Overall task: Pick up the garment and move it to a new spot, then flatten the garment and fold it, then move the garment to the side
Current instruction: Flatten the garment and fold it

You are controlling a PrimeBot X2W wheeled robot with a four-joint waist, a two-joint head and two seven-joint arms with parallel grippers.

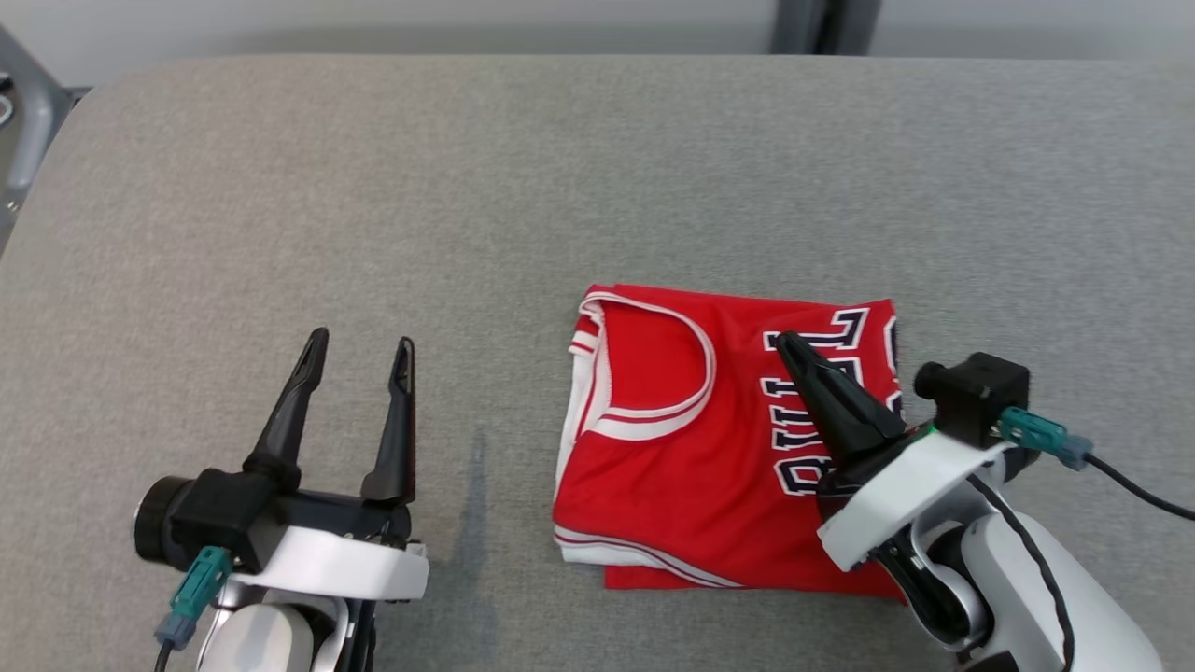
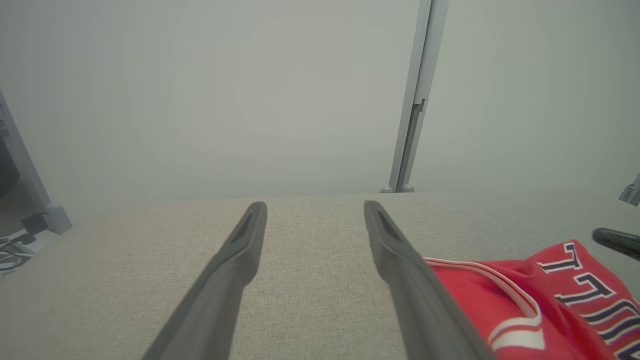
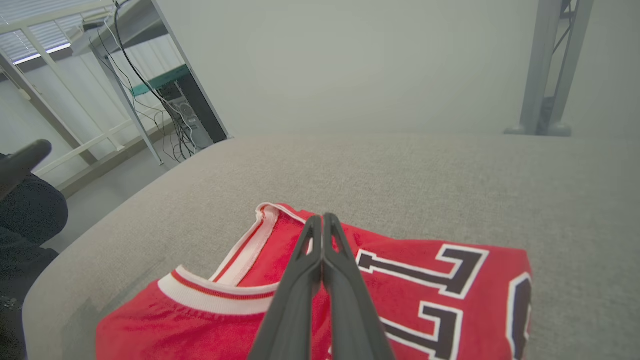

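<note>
The garment (image 1: 681,448) is a red jersey with white trim and dark lettering, lying folded on the grey cloth-covered table (image 1: 467,187), right of centre and near the front edge. My right gripper (image 1: 786,342) hovers over the garment's right part with its fingers pressed together and no cloth between them. The right wrist view has the same shut gripper (image 3: 322,218) pointing across the jersey (image 3: 440,295) toward its collar. My left gripper (image 1: 360,349) stands open over bare table to the left of the garment. The left wrist view shows that gripper (image 2: 315,206) spread, with the jersey (image 2: 530,305) to its right.
The table's far edge meets a pale wall with a metal post (image 2: 412,100) behind it. A metal rack with cables (image 3: 165,95) stands off the table's left end. Bare grey surface lies behind and left of the garment.
</note>
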